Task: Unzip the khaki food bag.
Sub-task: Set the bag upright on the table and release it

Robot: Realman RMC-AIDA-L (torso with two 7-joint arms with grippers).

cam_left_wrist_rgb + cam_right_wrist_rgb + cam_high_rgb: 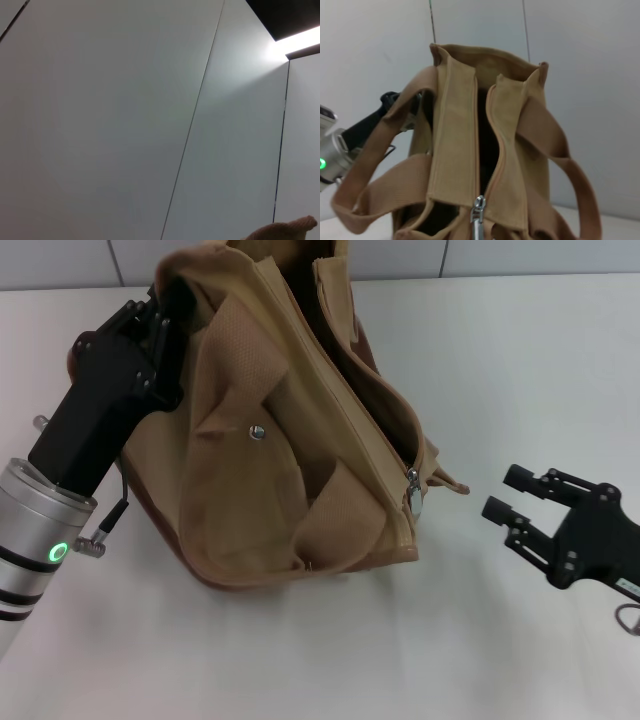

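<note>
Bag [290, 430] sits at the table's [500, 350] far-left area, zipper open, pull [412, 495] at the near end. Left gripper [155, 325] closed on bag's far-left corner. Right gripper [508, 492] partly open, empty, near the pull.

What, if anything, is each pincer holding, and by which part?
The left pincer holds the far corner of the khaki food bag. The right pincer holds nothing, open beside the zipper pull.

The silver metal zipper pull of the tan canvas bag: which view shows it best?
The head view: the silver metal zipper pull hangs whole at the tan canvas bag's near end. The right wrist view cuts it off; the left wrist view lacks it.
</note>
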